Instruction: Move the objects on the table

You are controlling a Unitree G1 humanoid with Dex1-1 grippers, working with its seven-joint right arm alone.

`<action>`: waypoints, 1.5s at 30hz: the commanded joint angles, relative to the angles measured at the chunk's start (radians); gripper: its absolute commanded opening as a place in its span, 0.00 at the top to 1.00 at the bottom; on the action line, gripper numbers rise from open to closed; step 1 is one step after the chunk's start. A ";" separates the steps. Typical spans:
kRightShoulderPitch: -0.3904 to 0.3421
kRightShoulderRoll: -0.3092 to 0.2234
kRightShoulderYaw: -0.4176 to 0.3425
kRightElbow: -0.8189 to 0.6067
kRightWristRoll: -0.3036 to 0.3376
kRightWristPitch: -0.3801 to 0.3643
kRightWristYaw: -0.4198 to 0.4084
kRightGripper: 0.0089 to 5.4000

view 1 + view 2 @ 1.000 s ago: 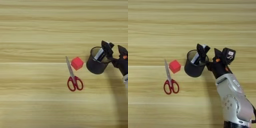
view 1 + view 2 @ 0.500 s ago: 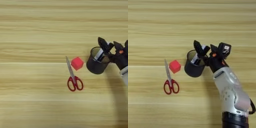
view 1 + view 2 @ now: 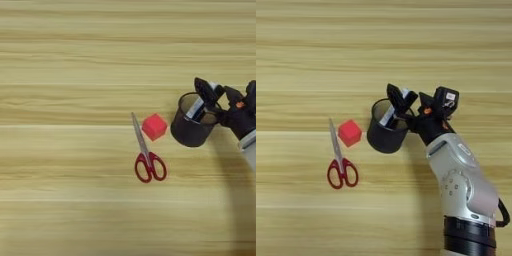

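Table [image 3: 65, 60]: light wood w/ pale horizontal grain stripes, fills both views.
Pen cup [image 3: 385, 136]: black wire-mesh cylinder, tilted, mouth leaning toward 1 o'clock. Sits right of table centre, just at 3 o'clock of the red cube, small gap between them.
White strip [image 3: 391, 111]: thin flat ruler-like piece, standing slanted inside the cup, top end poking past the rim at approx 1 o'clock, against the black finger there.
R gripper [image 3: 408, 107]: at the cup's upper-right rim, approx 1 o'clock of the cup. One black finger [image 3: 396, 98] reaches over the rim into the mouth beside the strip; the other side stays outside the wall. Fingers spread apart, straddling the rim; can't tell if they press on wall or strip.
R arm [image 3: 461, 175]: silver forearm, comes up from the bottom edge at approx 5 o'clock of the cup.
Red cube [image 3: 154, 126]: small, flat on the table, narrower than the cup, at 9 o'clock of it.
Scissors [image 3: 146, 156]: red handles, blades shut, tip pointing approx 11 o'clock; handles at 6 o'clock of the cube, blade passing just left of it.
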 commanded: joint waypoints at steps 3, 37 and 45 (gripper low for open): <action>-0.063 -0.023 -0.013 -0.055 0.008 -0.009 0.001 0.00; -0.053 -0.021 -0.057 -0.022 0.073 0.103 -0.004 0.60; -0.046 -0.017 -0.053 -0.050 0.080 0.101 0.001 0.75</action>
